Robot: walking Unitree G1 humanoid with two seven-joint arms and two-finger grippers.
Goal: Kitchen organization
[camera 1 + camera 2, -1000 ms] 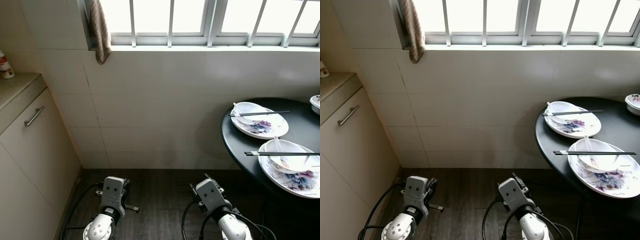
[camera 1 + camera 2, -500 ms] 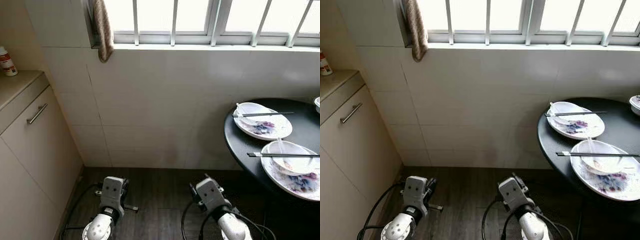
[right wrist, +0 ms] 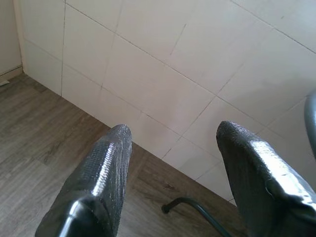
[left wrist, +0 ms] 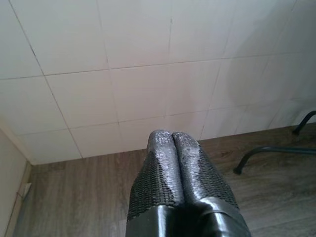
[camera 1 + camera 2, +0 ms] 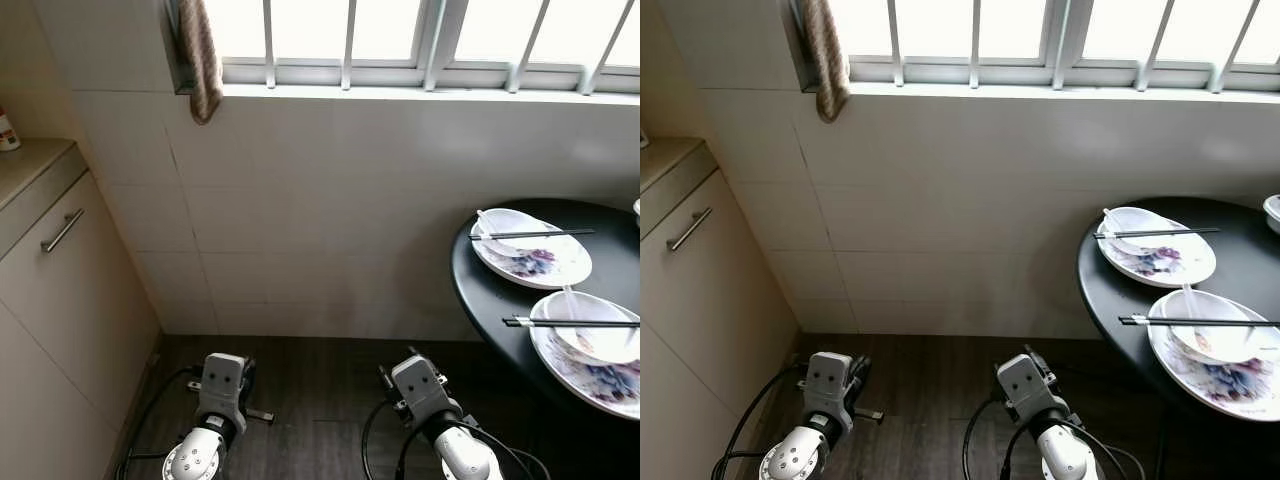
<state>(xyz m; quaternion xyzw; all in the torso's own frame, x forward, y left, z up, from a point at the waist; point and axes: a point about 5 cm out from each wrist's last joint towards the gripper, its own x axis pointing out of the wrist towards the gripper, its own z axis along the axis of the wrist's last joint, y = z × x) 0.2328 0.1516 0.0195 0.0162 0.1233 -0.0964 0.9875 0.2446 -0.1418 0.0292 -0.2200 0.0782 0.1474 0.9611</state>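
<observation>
Plates, two of them with a purple flower print, sit on a round black table [image 5: 500, 300] at the right, one nearer the wall [image 5: 535, 262] and one closer to me [image 5: 600, 365], well apart from both arms. Each plate holds one white bowl: the far bowl [image 5: 505, 232] at the plate's left side, the near bowl [image 5: 585, 328] on its upper half. One white spoon rests in each bowl, two in all; the far spoon [image 5: 490, 222] leans to the left, the near spoon [image 5: 568, 302] points toward the wall. One pair of black chopsticks lies flat across each bowl, so two pairs: the far pair [image 5: 530, 235] and the near pair [image 5: 570, 322]. At the table's right edge is a sliver of something white, maybe a third bowl [image 5: 1272, 208], too cropped to be sure.

Both arms hang low over the dark wood floor [image 5: 310, 400]. The left gripper [image 4: 172, 140] has its two fingers pressed together on nothing. The right gripper [image 3: 170, 136] has its fingers spread wide apart, also empty.

A tiled wall [image 5: 330, 220] runs under a barred window [image 5: 400, 40]. One brown cloth [image 5: 200, 60] hangs from the sill's left end. One beige cabinet [image 5: 60, 330] with a single metal handle [image 5: 62, 230] stands at the left, with one bottle [image 5: 8, 130] on its top, cut off by the frame.
</observation>
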